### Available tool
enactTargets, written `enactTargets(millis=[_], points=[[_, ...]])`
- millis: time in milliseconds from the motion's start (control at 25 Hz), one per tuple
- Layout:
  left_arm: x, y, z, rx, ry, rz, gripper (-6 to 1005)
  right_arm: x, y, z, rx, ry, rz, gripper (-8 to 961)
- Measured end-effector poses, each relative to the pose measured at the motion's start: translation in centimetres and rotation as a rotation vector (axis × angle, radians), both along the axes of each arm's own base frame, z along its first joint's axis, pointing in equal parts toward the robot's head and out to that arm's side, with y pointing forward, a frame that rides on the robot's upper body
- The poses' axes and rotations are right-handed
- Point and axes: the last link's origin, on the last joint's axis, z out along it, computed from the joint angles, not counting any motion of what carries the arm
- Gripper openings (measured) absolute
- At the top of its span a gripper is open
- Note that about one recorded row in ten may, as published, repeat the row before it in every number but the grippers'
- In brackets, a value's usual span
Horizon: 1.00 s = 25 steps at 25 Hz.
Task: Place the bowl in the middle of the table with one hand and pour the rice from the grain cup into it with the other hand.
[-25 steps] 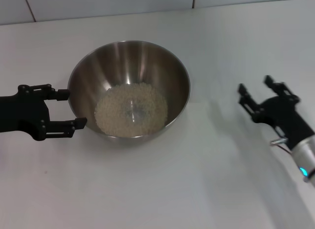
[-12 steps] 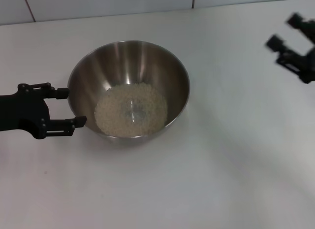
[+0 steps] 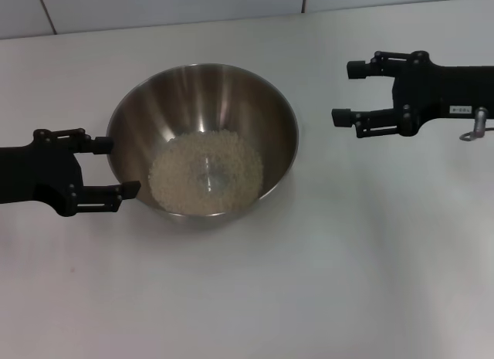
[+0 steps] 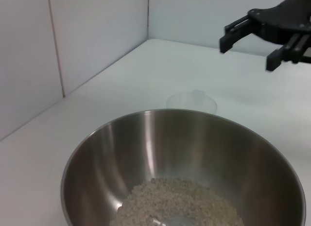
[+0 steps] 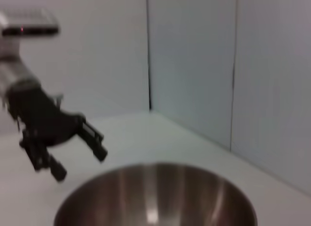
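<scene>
Head view, present moment. I see the bowl [image 3: 202,137] standing near the middle of the table [image 3: 309,282], with the rice [image 3: 205,172] lying as a flat heap across its bottom; I judge the pour complete.

What has just changed: my right gripper [image 3: 345,92] has swung in. A second ago it sat low at about 4 o'clock from the bowl, pointing away from me; half a second ago it was blurred at the far right edge near 2 o'clock. Now it hangs at about 2 o'clock from the bowl, well apart from the rim, levelled so its fingers point toward 9 o'clock. Its jaws stand apart and hold nothing. Since the cup is not in that grip, I judge this arm is moving empty after the pour, not carrying out a further task step.

The grain cup [image 4: 192,100] shows only in the left wrist view, faint and translucent, standing on the table just beyond the bowl's far rim, below the right gripper [image 4: 245,46]. It does not show in the head view, so I cannot place it there.

What is unchanged from the earlier frames: my left gripper [image 3: 120,167] sits at 9 o'clock, its jaws apart with one finger either side of the bowl's rim region; I cannot tell whether they touch the steel. Bowl and rice have not shifted.

The right wrist view shows the bowl [image 5: 155,194] below and the left gripper [image 5: 77,150] beyond it.
</scene>
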Motion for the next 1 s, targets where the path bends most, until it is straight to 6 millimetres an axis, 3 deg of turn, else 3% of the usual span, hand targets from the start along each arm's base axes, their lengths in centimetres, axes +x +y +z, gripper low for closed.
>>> enactTargets(millis=[320, 1000], points=[[0.2, 0.2, 0.0, 0.004, 0.003, -0.003, 805, -1.6, 0.9, -0.9, -0.062, -0.110, 0.019, 831], [0.4, 0.2, 0.0, 0.004, 0.002, -0.007, 805, -1.8, 1.1, -1.2, -0.070, -0.124, 0.021, 832]])
